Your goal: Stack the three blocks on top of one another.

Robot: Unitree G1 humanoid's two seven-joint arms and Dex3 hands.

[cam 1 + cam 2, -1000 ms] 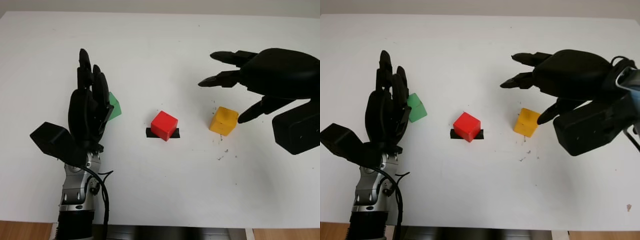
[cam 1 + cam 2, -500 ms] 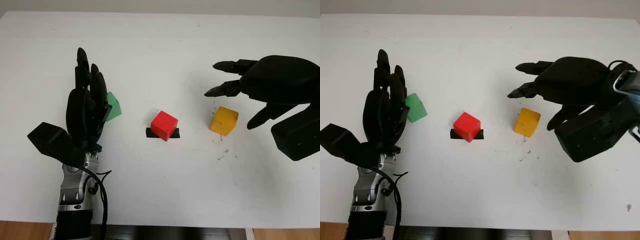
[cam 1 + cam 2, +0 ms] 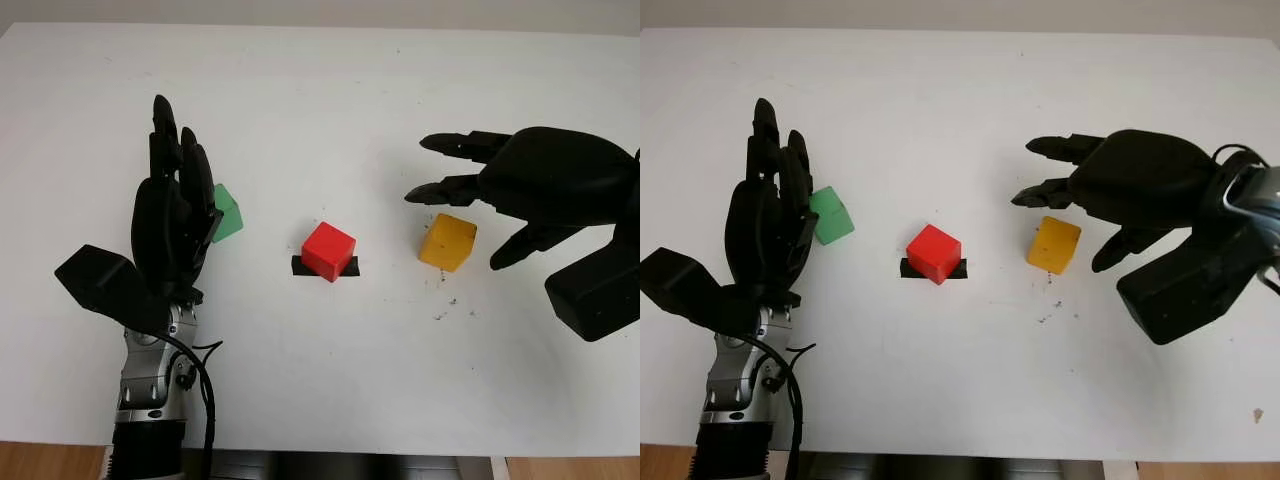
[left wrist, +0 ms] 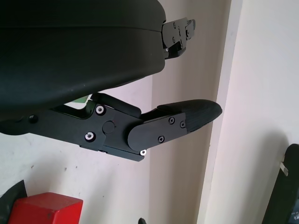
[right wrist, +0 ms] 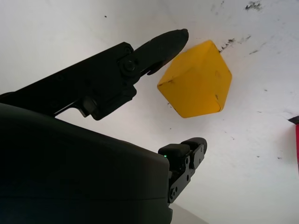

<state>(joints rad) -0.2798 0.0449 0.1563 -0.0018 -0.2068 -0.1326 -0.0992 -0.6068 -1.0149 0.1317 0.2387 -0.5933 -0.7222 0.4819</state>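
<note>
Right hand (image 3: 500, 205) lowered | open over yellow block (image 3: 447, 241) | untouched

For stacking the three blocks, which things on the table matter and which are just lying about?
Part of the job:
- red block, middle of the table
- yellow block, beside the open right hand
- green block, beside the open left hand

Just there:
- black tape strip under the red block
- dark specks near the yellow block
- white table
</note>
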